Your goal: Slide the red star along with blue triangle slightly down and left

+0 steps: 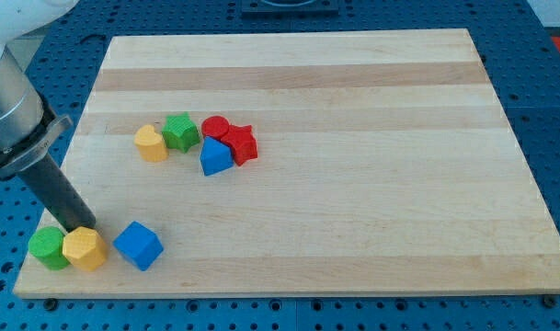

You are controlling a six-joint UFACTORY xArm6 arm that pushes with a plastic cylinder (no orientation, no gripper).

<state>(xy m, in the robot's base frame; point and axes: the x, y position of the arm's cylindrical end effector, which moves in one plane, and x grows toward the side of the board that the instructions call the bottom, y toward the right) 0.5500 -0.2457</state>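
Observation:
The red star [242,143] lies on the wooden board, left of centre. The blue triangle [215,156] touches it on its lower left. A red round block [214,127] touches the star's upper left. My tip [85,226] is at the board's lower left, far from the star and triangle. It stands just above the yellow hexagon block [85,248].
A green star [180,131] and a yellow block [151,143] sit left of the red pair. A green round block [48,247] and a blue cube [138,245] flank the yellow hexagon near the board's [353,184] bottom-left corner. The arm's grey body [8,101] fills the view's left.

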